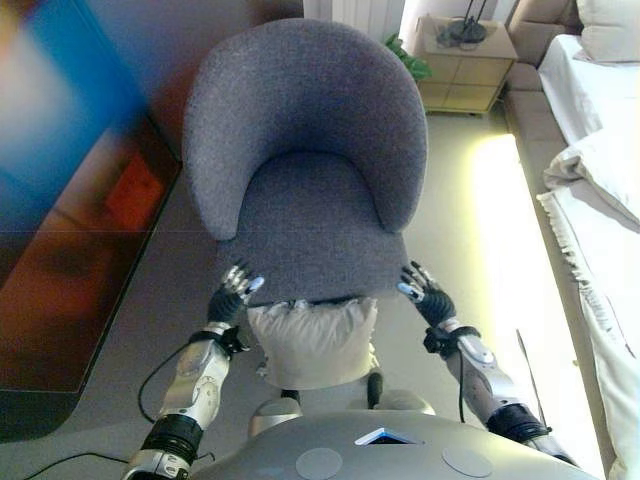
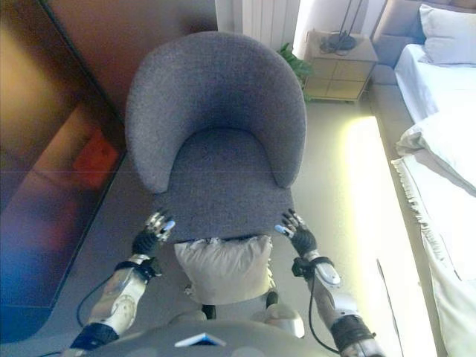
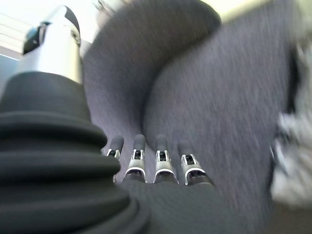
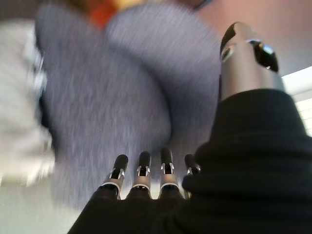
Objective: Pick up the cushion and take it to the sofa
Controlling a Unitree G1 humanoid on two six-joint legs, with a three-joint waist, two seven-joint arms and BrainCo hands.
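Flanking the cushion (image 1: 312,340), left robot hand (image 1: 232,296) and right robot hand (image 1: 428,296), fingers straight.

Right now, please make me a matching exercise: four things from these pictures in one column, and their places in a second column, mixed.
Things:
1. cushion
2. armchair
3. bedside cabinet
4. bed

Places:
a. along the robot's right side
b. far end of the room, behind the armchair
c. straight ahead, seat facing the robot
d. low, in front of the seat's front edge, between the left hand and right hand

Pairs: 1-d, 2-c, 3-b, 4-a
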